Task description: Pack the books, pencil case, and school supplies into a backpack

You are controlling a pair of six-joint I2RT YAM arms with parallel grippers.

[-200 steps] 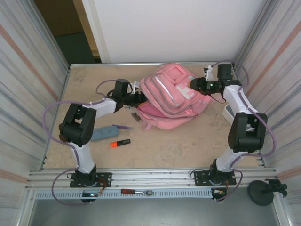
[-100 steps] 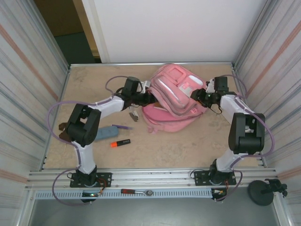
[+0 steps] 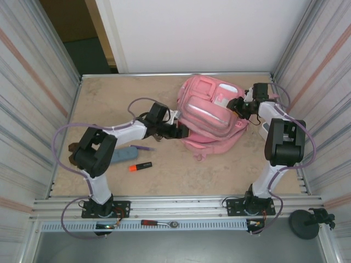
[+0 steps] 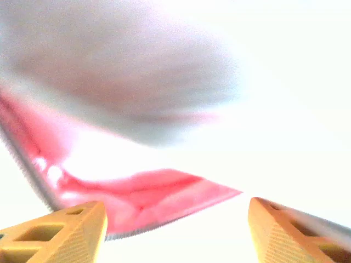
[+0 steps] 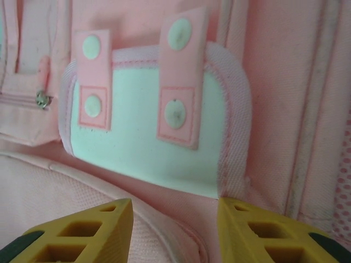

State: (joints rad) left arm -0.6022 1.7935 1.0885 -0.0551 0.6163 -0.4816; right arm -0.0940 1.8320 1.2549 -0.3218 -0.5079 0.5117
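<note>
Backpack (image 3: 211, 118) shifted right | left tool (image 3: 180, 131) at its left edge

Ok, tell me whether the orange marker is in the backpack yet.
Out. The orange-and-black marker lies on the table, apart from the pink backpack.

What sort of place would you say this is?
Probably a lab robot cell: a beige tabletop boxed in by ribbed metal walls, with an aluminium rail at the near edge.

No text can be read; the marker (image 3: 140, 166) may carry print, too small to tell.
</note>
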